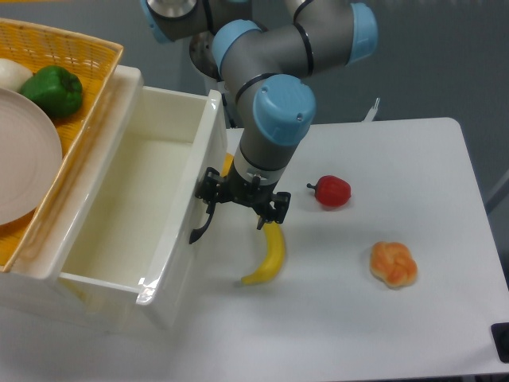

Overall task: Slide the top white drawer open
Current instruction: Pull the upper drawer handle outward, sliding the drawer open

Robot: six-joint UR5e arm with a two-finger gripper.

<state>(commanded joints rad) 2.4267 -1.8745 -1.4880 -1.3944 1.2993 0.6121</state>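
Observation:
The top white drawer [135,199] is a deep glossy box, pulled far out of the cabinet toward the right, and looks empty inside. Its curved black handle [203,219] sits on the drawer's front face. My gripper [236,208] hangs just right of that face, pointing down, with the left finger against the handle; the fingertips show below the wrist, and the jaws stand wide open, holding nothing. The lower drawer is hidden under the open one.
A yellow wicker basket [83,60] on top of the cabinet holds a white plate [24,155] and a green pepper [52,90]. On the table lie a banana [270,255] below the gripper, a red pepper [332,191] and a bread roll [394,263].

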